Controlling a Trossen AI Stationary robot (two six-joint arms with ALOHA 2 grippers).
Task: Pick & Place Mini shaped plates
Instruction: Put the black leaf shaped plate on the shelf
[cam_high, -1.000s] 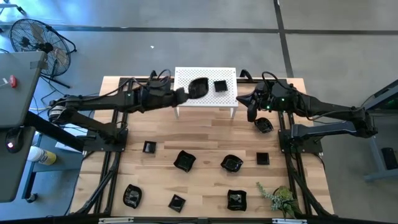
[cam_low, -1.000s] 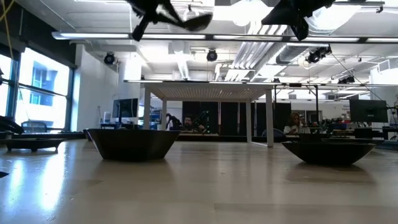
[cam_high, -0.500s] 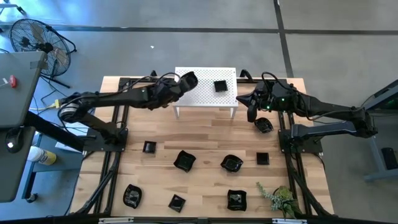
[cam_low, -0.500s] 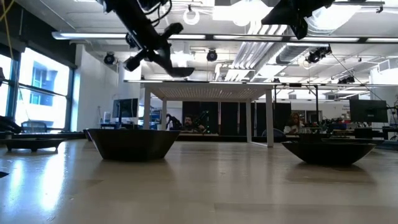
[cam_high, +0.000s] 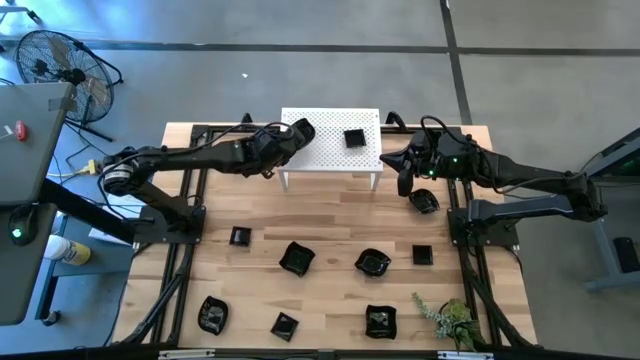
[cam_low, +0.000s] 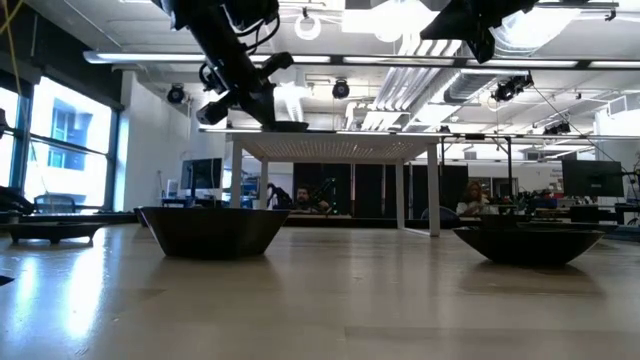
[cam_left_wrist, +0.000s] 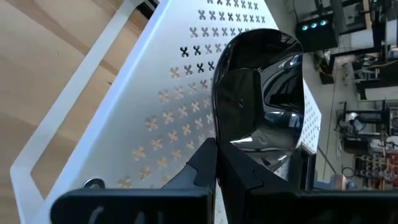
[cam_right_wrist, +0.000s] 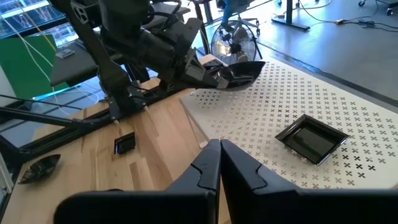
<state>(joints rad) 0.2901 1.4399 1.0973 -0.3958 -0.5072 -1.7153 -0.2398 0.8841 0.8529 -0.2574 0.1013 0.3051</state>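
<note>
the left gripper (cam_high: 293, 134) has its fingers (cam_left_wrist: 205, 163) closed on a glossy black plate (cam_left_wrist: 260, 90) over the white perforated stand (cam_high: 365, 155) at its 9 o'clock end, a square plate (cam_high: 353, 137) toward 2 o'clock. the right gripper (cam_high: 403, 180), fingers closed and empty, hangs beside the stand's 3 o'clock edge above the tabletop (cam_high: 330, 220).

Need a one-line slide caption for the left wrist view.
Left claw holding a glossy black dish over the white perforated stand.
</note>
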